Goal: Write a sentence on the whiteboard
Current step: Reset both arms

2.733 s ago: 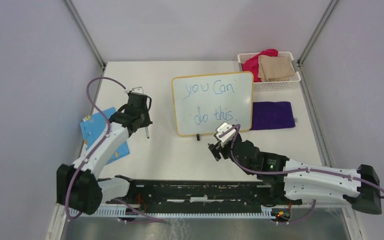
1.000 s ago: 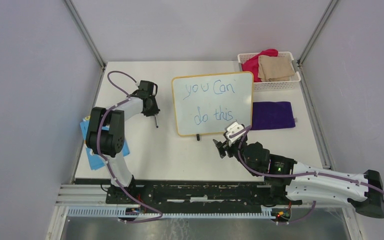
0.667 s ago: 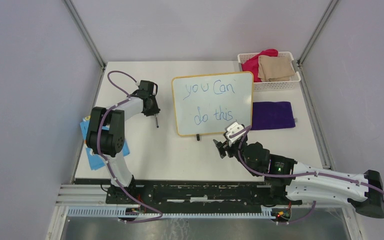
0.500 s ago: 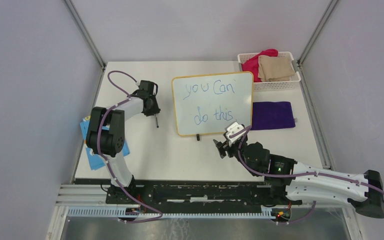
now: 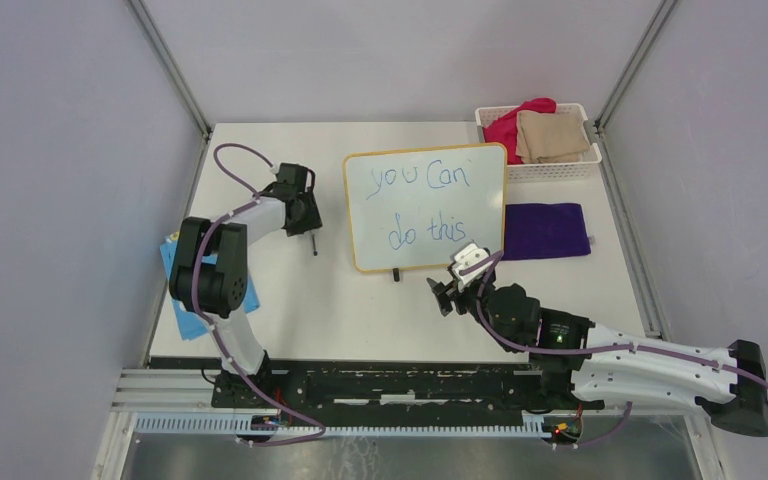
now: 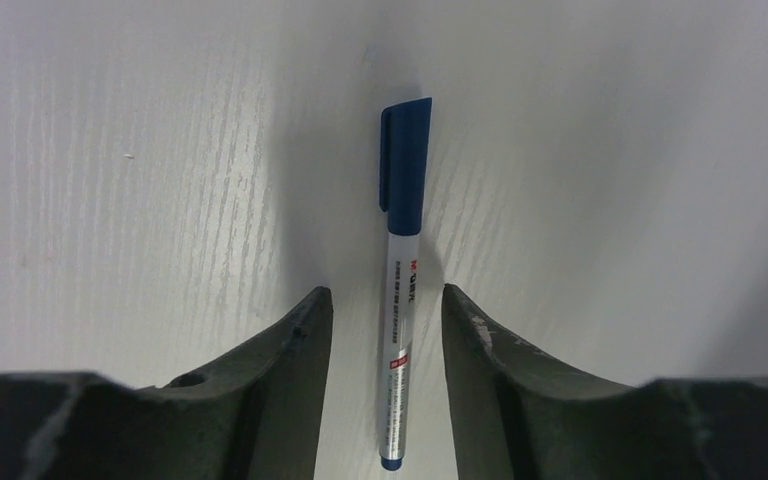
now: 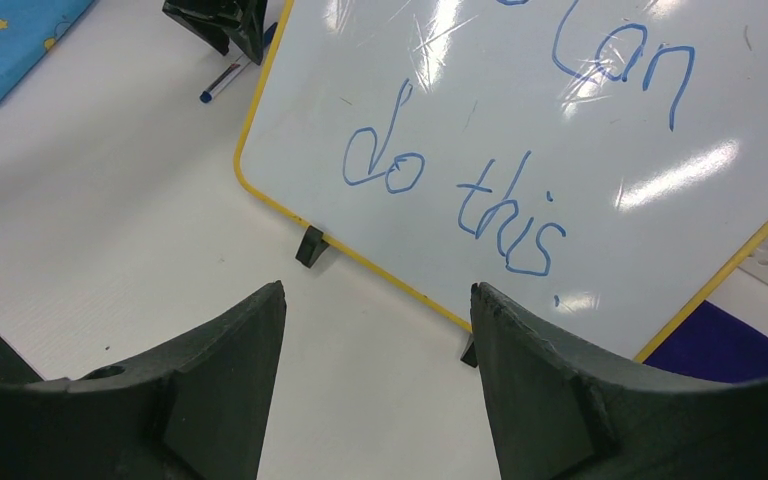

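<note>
Whiteboard (image 5: 430, 207) stands propped mid-table, toward the far side. The sentence (image 7: 505, 225) "you Can do this." is in blue, two lines. Left gripper (image 6: 385, 295) is low over the table (image 5: 360, 310), just left of the board. Its jaws are partly open and a capped marker (image 6: 403, 240) lies flat between the fingers, gap each side, not gripped. Right gripper (image 7: 377, 290) is by the board's near right corner, jaws spread wide, holding nothing. Purple cloth (image 5: 546, 230) lies right of the board. Blue cloth (image 5: 172, 262) sits at the left edge.
</note>
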You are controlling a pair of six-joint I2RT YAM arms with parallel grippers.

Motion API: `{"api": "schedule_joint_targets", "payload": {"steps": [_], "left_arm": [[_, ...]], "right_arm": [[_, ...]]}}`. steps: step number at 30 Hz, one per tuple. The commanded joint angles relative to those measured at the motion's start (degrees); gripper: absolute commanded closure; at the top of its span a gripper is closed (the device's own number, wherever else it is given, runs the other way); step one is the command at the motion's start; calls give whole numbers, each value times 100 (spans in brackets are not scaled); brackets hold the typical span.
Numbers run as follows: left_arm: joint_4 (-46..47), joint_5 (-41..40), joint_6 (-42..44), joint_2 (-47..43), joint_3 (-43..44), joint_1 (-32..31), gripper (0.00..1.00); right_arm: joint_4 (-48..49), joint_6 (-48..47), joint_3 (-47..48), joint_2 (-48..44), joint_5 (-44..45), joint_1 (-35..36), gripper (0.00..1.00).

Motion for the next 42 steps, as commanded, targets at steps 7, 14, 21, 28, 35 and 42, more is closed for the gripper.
{"api": "schedule_joint_targets", "payload": {"steps": [7,14,21,28,35,42], "left_arm": [[-348,-628,-115,-1366,-496,-169,34],[-326,-1764,39,-3126,-675,-924,27],[42,-1966,590,-4520,-902,-1759,25],[580,-1824,656,-5514,-1593,-2133,14],[181,-1944,721,-5238,-1264,-2815,0],[198,-1640,797,-5239,-1251,-2954,0]], "right_arm": [[-232,81,458,-77,236,10,27],[-29,-139,512,-12,497,15,24],[350,-61,597,401,981,-148,15],[-129,1514,542,331,314,-1943,14],[-606,2482,-47,-210,24,-3868,10],[139,2321,-822,-988,1056,-3858,2]]}}
